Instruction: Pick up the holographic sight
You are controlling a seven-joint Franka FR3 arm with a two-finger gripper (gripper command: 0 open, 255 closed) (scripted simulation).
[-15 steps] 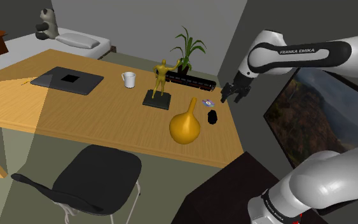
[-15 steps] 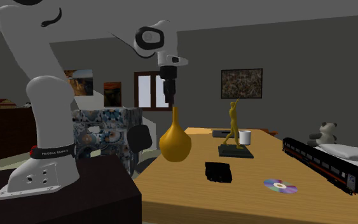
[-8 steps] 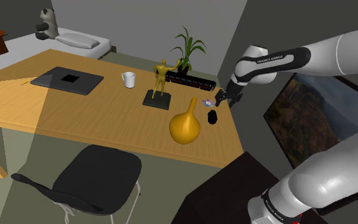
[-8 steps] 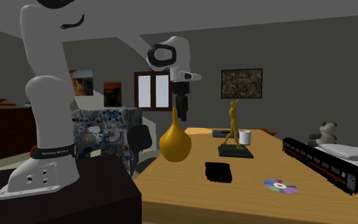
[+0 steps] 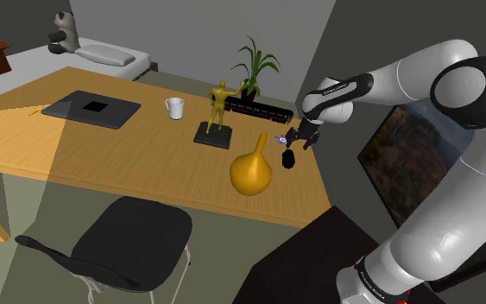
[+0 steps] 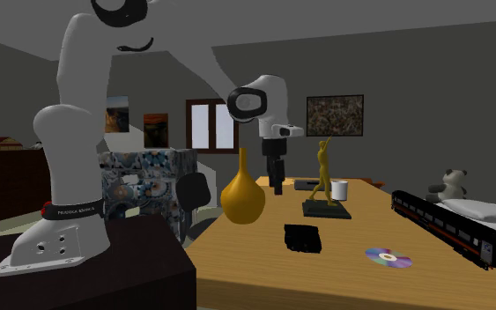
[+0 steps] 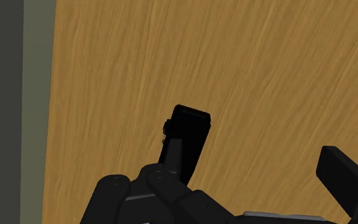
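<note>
The holographic sight (image 5: 289,159) is a small black block lying on the wooden table (image 5: 103,155) near its corner by the stand. In the second exterior view the sight (image 6: 303,239) sits in front of the golden vase. My black gripper (image 5: 299,141) hangs just above the sight, pointing down, and its fingers stand apart, so it is open with nothing in it. From the second exterior camera the gripper (image 6: 277,187) is above the table, behind the sight. In the wrist view the sight (image 7: 189,130) lies by one fingertip (image 7: 173,153), outside the gap of the gripper (image 7: 260,168).
A golden vase (image 5: 251,171) stands close beside the sight. A CD (image 5: 282,138) lies just beyond it. Farther off are a gold statuette (image 5: 217,112), a white mug (image 5: 175,108), a model train (image 5: 258,108) and a laptop (image 5: 91,109). A black chair (image 5: 129,242) stands at the table's near side.
The arm has swung down and toward the table. The gripper dropped from high beside the table edge to just above the sight. Nothing on the table moved.
</note>
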